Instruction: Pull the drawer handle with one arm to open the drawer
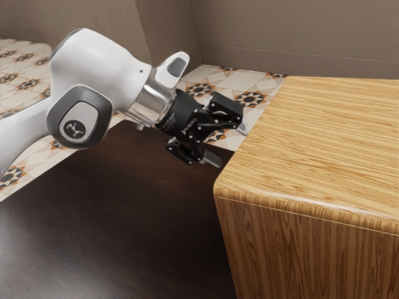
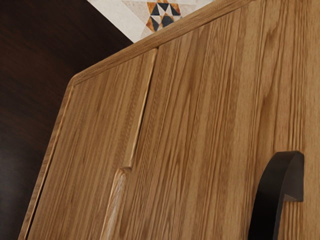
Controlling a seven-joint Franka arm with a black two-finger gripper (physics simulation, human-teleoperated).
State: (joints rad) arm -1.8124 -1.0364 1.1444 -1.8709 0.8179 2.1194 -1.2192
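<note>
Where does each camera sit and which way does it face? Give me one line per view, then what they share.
Exterior view: beside and above the arm, looking down across the wooden cabinet; the white arm and its open black pincer reach toward the cabinet's front edge.
Wrist view: on the hand, facing the cabinet's front panel close up, with the black handle nearby.
Shared: the cabinet and the patterned tile floor.

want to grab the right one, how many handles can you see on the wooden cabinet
1: a dark curved handle mounted on the front face of the oak-coloured wooden cabinet. The face runs past the frame, so more may be hidden.
</note>
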